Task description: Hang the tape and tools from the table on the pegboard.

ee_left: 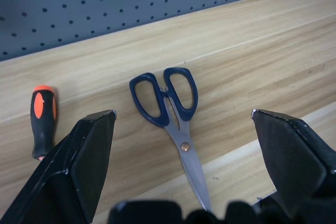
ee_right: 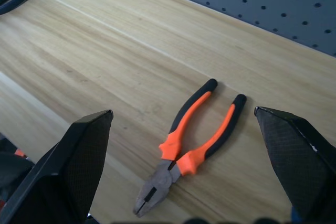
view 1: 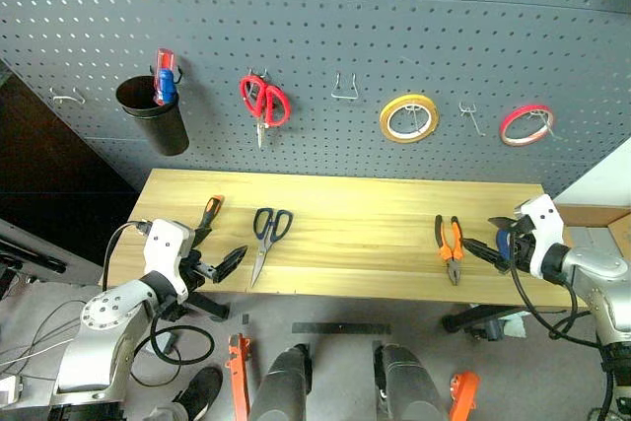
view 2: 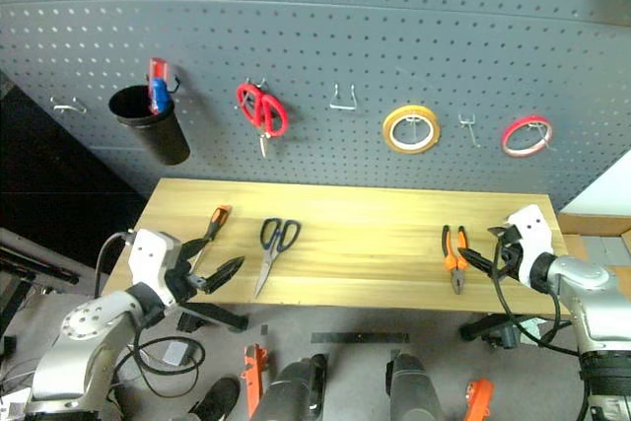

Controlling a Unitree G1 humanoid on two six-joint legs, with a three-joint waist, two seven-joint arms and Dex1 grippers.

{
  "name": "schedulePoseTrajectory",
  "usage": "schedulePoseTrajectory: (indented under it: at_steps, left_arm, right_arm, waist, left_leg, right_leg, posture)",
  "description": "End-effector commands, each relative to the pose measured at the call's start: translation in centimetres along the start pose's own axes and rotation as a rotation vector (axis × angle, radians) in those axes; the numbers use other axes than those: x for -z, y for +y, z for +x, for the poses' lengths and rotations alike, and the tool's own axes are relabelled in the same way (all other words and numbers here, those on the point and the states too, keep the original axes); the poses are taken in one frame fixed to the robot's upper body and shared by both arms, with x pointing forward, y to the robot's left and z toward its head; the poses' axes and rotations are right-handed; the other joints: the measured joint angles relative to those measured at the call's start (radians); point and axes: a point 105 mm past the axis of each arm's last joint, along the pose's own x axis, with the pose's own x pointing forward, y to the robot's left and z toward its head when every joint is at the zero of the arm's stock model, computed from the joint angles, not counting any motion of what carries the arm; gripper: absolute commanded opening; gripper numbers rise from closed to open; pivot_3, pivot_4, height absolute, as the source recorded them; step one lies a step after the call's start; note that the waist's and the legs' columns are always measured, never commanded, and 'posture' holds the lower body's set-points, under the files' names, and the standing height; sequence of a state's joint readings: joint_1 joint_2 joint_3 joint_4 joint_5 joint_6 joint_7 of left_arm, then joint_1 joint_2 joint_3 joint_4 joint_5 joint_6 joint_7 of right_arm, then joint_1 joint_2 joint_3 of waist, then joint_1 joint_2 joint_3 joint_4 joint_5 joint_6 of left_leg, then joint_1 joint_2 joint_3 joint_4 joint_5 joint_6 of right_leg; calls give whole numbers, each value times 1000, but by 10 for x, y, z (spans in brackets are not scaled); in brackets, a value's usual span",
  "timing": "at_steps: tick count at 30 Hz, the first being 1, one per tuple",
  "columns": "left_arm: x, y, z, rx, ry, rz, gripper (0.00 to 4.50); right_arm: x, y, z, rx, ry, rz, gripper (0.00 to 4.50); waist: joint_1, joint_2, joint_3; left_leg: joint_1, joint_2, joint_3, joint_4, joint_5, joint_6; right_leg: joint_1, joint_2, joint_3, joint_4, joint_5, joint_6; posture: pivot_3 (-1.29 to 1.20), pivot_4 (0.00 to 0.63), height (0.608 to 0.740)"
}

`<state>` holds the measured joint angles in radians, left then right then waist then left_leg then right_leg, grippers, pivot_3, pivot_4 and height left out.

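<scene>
1. Left eye view: the light yellowish wood tabletop [view 1: 375,234] carries the dark-blue-handled scissors [view 1: 267,238], the slim orange-and-black screwdriver [view 1: 208,216] and the orange-and-black-handled pliers [view 1: 449,246].
2. Left claw [view 1: 219,265] is spread wide, empty, near the scissors' tips at the front edge.
3. Right claw [view 1: 490,246] is spread too, holding nothing, just beside the pliers.
4. Dark grey pegboard [view 1: 394,27] stands behind.

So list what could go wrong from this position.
The scissors lie flat on the table with blades toward the near edge; the open left pincer might push them off. The pliers also lie flat near that edge, so the open right pincer could slip on the handles.
</scene>
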<state>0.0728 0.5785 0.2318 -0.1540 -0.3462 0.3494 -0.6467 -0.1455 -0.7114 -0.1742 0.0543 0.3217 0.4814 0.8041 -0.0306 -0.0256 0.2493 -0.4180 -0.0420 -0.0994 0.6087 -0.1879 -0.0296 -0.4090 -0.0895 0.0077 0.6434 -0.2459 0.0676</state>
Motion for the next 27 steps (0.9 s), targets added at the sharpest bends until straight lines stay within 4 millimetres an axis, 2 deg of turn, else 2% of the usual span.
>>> schedulePoseTrajectory:
  at_steps: [1,7,12,22,27]
  left_arm:
    - [-12,2,-2,-22,-23,48,4444]
    - [-7,-3,-4,-11,-12,6,4444]
    - [-6,-8,-5,10,-10,2,4444]
    - [-5,-14,-3,56,0,32,4444]
    - [-7,-26,5,108,-4,91,4444]
  right_arm:
    - [-14,-7,-10,24,-31,-29,4500]
    - [-16,-8,-7,28,-34,-39,4500]
    - [-18,-16,-6,79,-50,-39,4500]
    - [-14,-18,-11,102,-33,-37,4500]
    - [-5,-34,-12,186,16,-49,4500]
  waist:
    - [0,-1,4]
    - [0,-3,10]
    - [0,-4,13]
    - [0,-4,26]
    - [0,-4,27]
  left_leg:
    - [0,0,0,0,0,0]
    - [0,0,0,0,0,0]
    - [-1,0,0,0,0,0]
    - [-2,0,0,0,0,0]
    - [-3,0,0,0,0,0]
  right_leg:
    - [0,0,0,0,0,0]
    - [0,-1,0,0,0,0]
    - [-1,-1,0,0,0,0]
    - [-2,-1,0,0,0,0]
    - [-3,-1,0,0,0,0]
  posture:
    - [-53,269,740]
    - [-53,269,740]
    - [-52,270,740]
    - [-62,289,740]
    - [-76,277,740]
